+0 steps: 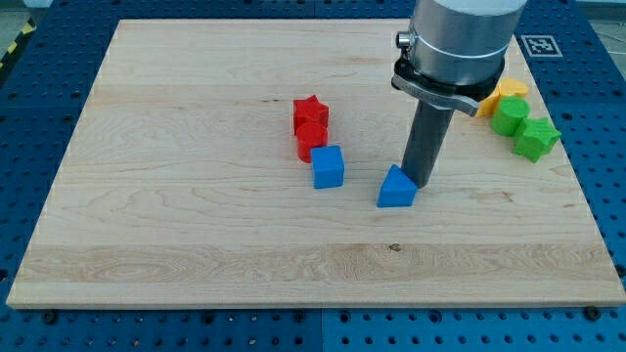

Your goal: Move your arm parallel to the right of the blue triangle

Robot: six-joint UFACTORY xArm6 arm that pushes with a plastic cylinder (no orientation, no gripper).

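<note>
The blue triangle (396, 188) lies on the wooden board (196, 196) a little right of the board's middle. My tip (422, 183) stands on the board just to the right of the blue triangle, close to or touching its right side. The dark rod rises from there to the grey arm at the view's top.
A blue cube (328, 166) lies left of the triangle. A red star (311, 110) and a red block (310, 139) sit above it. At the right edge are a yellow block (503, 94), a green block (509, 114) and a green star (536, 137).
</note>
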